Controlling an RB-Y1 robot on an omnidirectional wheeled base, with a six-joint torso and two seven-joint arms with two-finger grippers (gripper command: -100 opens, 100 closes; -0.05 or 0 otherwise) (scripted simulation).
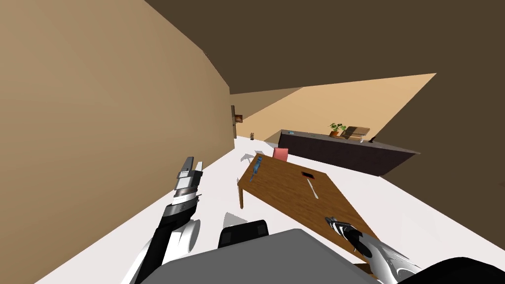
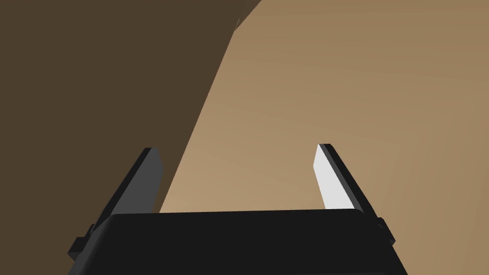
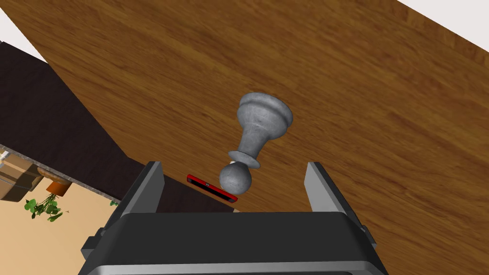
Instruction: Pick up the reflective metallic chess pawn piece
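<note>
Wide-spread jaws of the right gripper [image 3: 233,164] frame the round head of the grey pawn [image 3: 258,129], seemingly lined up to close on it. Equally open, the left gripper [image 2: 237,148] idles raised, out of the way. Beyond, the pawn rests on the brown wooden table [image 3: 358,95].

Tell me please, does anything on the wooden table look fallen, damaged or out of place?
The pawn looks fallen. The grey pawn seems to lie on its side on the wooden table, just ahead of the open right gripper.

Clear gaps both sides of pawn [image 3: 258,136] inside spread right gripper [image 3: 233,165]; bare table [image 3: 334,71] around, red-edged slab [image 3: 210,186] farther off.
</note>
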